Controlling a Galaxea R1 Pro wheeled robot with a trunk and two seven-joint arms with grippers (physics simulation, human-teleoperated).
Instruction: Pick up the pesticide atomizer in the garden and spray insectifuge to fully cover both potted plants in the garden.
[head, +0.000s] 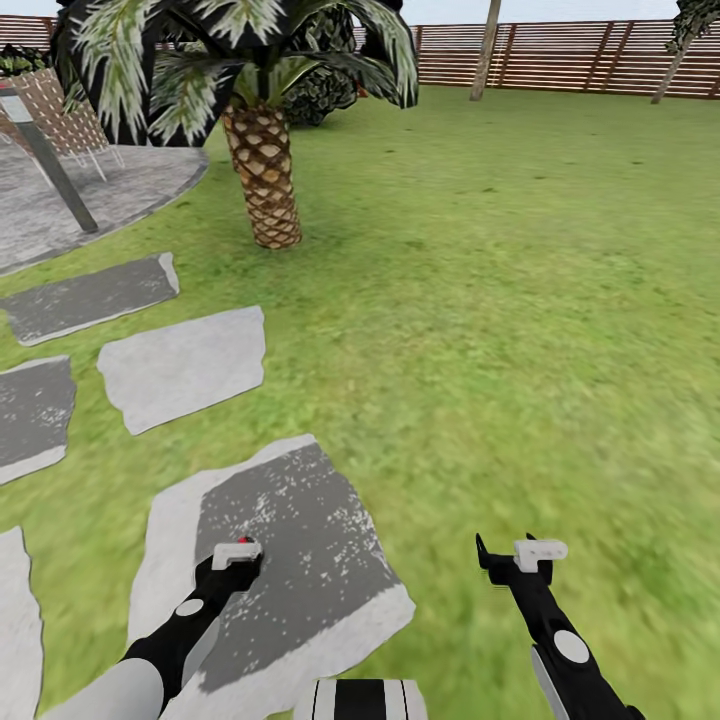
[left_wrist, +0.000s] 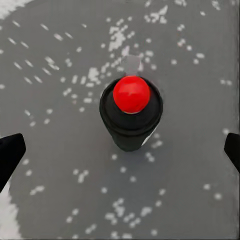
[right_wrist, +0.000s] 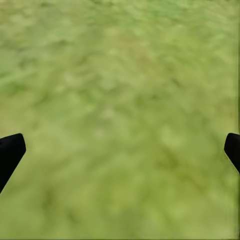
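The left claw (left_wrist: 120, 150) hangs wide open straight above the pesticide atomizer (left_wrist: 131, 112), which stands upright near the middle of a grey stepping stone (head: 300, 560), apparently lined up for grasping, while the right claw (right_wrist: 120, 150) waits wide open over the lawn (head: 520, 300).

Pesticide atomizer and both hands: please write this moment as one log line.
pesticide atomizer: upright on stepping stone | left hand: open above it, no grasp | right hand: open over lawn
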